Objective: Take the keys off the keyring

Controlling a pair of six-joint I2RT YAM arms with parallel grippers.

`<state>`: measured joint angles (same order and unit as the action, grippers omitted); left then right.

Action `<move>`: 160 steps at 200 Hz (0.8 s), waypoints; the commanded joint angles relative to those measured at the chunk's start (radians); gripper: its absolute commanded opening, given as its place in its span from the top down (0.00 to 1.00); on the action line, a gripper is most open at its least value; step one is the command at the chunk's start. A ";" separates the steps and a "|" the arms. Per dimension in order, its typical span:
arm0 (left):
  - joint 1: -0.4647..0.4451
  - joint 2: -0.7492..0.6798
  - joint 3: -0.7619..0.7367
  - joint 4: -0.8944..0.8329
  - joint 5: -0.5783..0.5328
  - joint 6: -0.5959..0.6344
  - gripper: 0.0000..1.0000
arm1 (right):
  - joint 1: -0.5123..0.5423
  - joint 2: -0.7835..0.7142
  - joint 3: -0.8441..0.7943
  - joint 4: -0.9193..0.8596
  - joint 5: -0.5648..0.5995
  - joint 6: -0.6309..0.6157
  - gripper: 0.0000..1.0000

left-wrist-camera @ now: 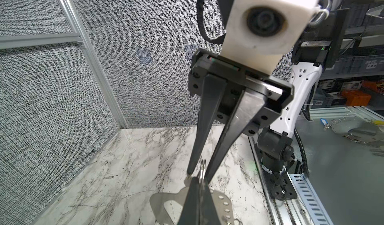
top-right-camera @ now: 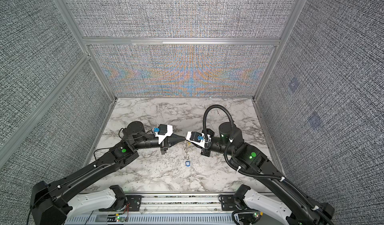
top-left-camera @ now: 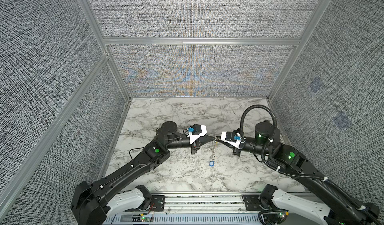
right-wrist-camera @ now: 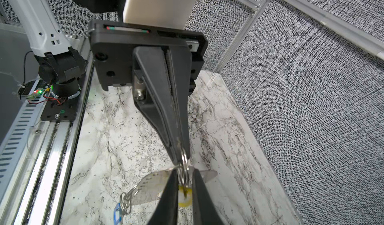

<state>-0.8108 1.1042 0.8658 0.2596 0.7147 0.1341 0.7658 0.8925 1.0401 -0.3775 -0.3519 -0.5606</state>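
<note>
Below narrowly parted right claw [right-wrist-camera: 183,172] tips: yellow key [right-wrist-camera: 185,195], likely light, slick; pinch its head; left claw [right-wrist-camera: 180,151] clamps keyring [right-wrist-camera: 152,182].

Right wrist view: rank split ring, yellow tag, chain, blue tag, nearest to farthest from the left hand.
1. split ring: pinched in the left hand tips.
2. yellow tag: just past the ring, below the open right hand fingers.
3. chain: at the keyring far end.
4. blue tag: hanging off the chain, farthest.
</note>
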 commanded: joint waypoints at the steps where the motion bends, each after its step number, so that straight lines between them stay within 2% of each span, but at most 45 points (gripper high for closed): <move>1: 0.001 0.004 0.012 -0.002 0.025 0.018 1.00 | -0.002 0.002 0.004 0.003 -0.019 0.001 0.85; 48: 0.001 0.007 0.013 -0.012 0.028 0.021 1.00 | -0.005 0.003 0.007 -0.002 -0.032 0.001 1.00; 80: 0.001 0.007 0.033 -0.070 -0.006 0.053 1.00 | -0.007 0.006 0.029 -0.042 -0.032 0.002 1.00; 83: 0.001 0.004 0.036 -0.085 -0.015 0.062 0.87 | -0.008 0.007 0.033 -0.048 -0.032 0.004 1.00; 86: 0.001 0.001 0.041 -0.099 -0.029 0.072 0.80 | -0.008 0.008 0.036 -0.053 -0.031 0.005 1.00; 94: 0.001 -0.012 0.052 -0.141 -0.062 0.106 0.73 | -0.009 0.010 0.045 -0.067 -0.033 0.007 1.00; 120: 0.001 -0.053 0.099 -0.287 -0.172 0.228 0.62 | -0.014 0.021 0.069 -0.112 -0.031 0.011 1.00; 160: -0.002 -0.044 0.202 -0.492 -0.249 0.393 0.60 | -0.019 0.057 0.099 -0.169 -0.039 0.019 1.00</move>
<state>-0.8101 1.0489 1.0157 -0.0727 0.5385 0.3901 0.7494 0.9360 1.1202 -0.5083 -0.3740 -0.5545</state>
